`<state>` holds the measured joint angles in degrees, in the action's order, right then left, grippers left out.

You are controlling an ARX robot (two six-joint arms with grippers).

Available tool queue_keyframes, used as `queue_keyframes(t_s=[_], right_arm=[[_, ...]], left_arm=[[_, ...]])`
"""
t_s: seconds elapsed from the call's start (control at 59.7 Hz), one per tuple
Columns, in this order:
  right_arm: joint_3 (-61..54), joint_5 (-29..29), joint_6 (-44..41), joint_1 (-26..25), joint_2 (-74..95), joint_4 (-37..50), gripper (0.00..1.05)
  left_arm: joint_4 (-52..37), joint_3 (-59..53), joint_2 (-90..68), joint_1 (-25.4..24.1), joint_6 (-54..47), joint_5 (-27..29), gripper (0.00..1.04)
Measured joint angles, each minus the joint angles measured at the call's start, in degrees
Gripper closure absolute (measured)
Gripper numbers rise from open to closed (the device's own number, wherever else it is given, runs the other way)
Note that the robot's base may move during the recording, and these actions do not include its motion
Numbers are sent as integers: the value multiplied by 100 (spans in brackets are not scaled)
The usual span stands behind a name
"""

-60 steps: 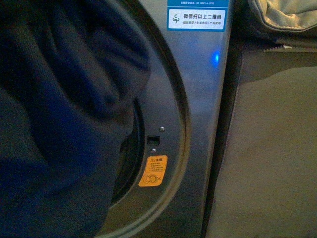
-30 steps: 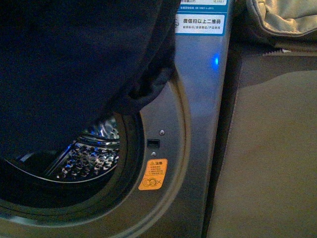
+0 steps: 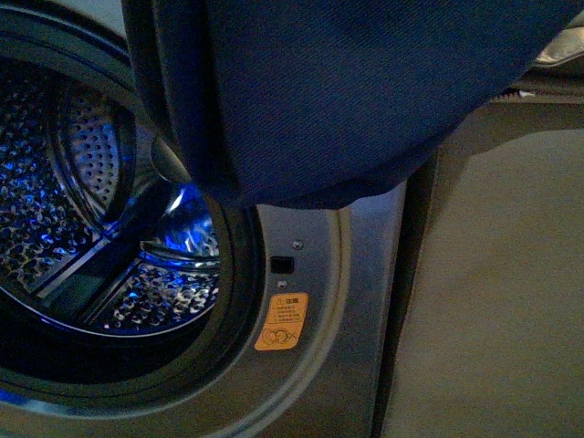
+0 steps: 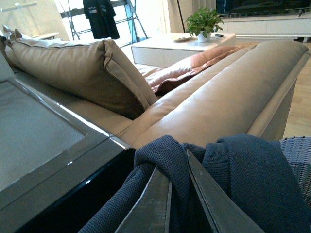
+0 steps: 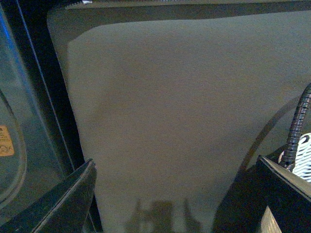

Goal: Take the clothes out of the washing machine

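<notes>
The clothes (image 3: pixel 347 91), a dark navy knit garment, hang across the top of the front view, clear of the washing machine's (image 3: pixel 365 301) round porthole. The perforated steel drum (image 3: pixel 82 201) shows open and blue-lit at left, with nothing visible inside it. In the left wrist view my left gripper (image 4: pixel 176 162) is shut on the clothes (image 4: pixel 243 170), a fold of knit pinched between its two fingers, level with the machine's top panel (image 4: pixel 34 131). My right gripper (image 5: pixel 175 194) is open and holds nothing, facing the beige sofa side (image 5: pixel 184 107) beside the machine's front (image 5: pixel 19 145).
A beige sofa with a back cushion (image 4: pixel 77 68) stands right beside the machine. A woven basket's edge (image 4: pixel 297 155) shows beyond the held fabric. A small orange sticker (image 3: pixel 281 321) sits by the porthole rim. A coffee table with a plant (image 4: pixel 201 22) stands far behind.
The clothes have risen up and to the right, out of the porthole. The drum, mostly hidden a second ago, now shows much more.
</notes>
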<state>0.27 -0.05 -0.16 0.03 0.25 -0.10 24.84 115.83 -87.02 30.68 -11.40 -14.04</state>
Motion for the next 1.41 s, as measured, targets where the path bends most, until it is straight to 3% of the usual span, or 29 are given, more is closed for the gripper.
queue_keyframes(t_s=[0.301,0.335,0.435,0.486,0.569,0.653,0.737,1.072,1.223,1.407], right_arm=[[-2,-52,35,-11,4,15,7],[-55,-1237,632,-369,289,824,7],[-7,-3550,2074,-1211,1067,2870,7],[31,-4446,2946,-1532,1543,3858,7],[302,-5130,3805,-1805,2302,5099,7],[922,-5174,4487,-1845,3139,6286,7],[1480,-5110,4627,-1672,3676,6625,7],[3248,-4804,4207,-203,5412,6389,7],[3630,-4774,4011,424,5851,6406,7],[3891,-4347,3405,1309,6092,5912,7]], left_arm=[[31,192,-35,9,-44,46,98],[31,192,-35,9,-44,44,98],[31,199,-37,13,-44,44,98],[31,199,-37,15,-44,33,98],[31,205,-35,15,-44,42,98],[31,205,-37,13,-44,42,98],[31,205,-35,13,-44,42,98],[31,205,-35,13,-44,42,98],[31,205,-35,13,-44,42,98],[31,205,-35,15,-44,42,98]])
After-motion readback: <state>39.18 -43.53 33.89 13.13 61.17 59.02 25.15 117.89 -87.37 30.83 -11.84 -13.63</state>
